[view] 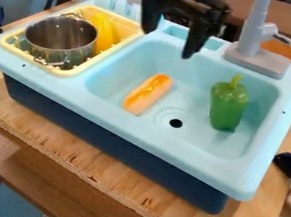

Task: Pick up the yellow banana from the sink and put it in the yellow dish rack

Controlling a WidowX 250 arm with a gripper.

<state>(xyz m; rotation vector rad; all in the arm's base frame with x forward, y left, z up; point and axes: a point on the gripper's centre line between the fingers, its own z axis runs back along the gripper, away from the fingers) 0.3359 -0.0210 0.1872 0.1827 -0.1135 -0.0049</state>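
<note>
My black gripper [168,38] hangs over the back left part of the sink basin, its two fingers spread wide apart with nothing between them. Below it, on the basin floor, lies an orange and pale, sausage-shaped toy [148,94], left of the drain hole. A green toy pepper [229,103] with its stem up is in the right part of the basin. On the left, a metal pot [61,40] sits in the yellow drying rack [64,72], with a yellow toy [103,32] beside it.
The light blue sink [178,159] stands on a wooden table [86,169]. A grey faucet [254,31] rises at the back right of the basin. Dark objects show at the right edge.
</note>
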